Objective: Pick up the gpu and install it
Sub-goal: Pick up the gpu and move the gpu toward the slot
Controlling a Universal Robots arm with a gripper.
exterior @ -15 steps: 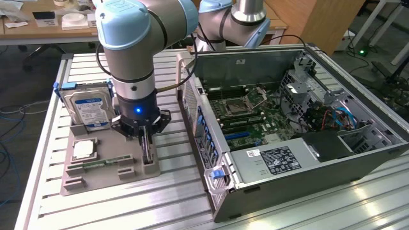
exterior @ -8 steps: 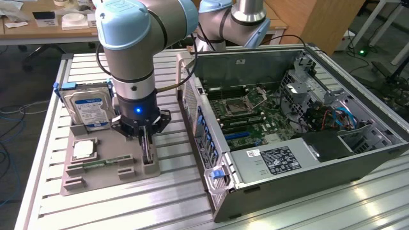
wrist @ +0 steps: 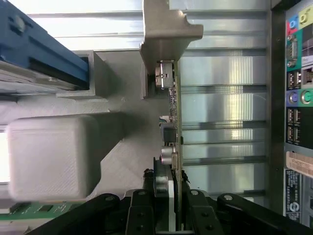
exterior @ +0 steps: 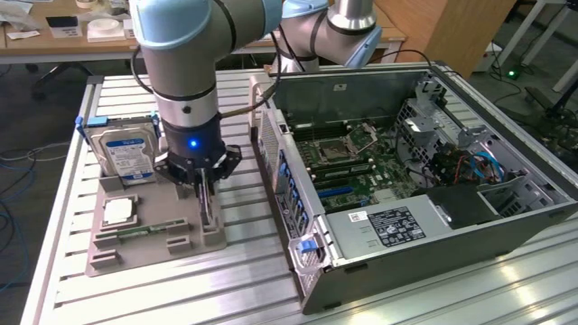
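The arm (exterior: 181,54) reaches straight down, its wrist (exterior: 191,128) vertical, with a blue light (exterior: 192,143) glowing on it. The gripper (exterior: 204,191) points downward, its dark fingers (wrist: 142,210) drawn in narrow, clamping both faces of the upright gpu (wrist: 173,112).

No writing can be read. Illegible print is seen on the hard drive label (exterior: 126,154) beside the pincer (exterior: 203,186) and the power supply label (exterior: 396,227) farther off.

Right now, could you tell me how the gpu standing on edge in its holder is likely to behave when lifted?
The gpu is a thin board seen edge-on, so probably stiff and light. Its exposed components look fragile. The metal bracket at one end may tilt it in the gripper.
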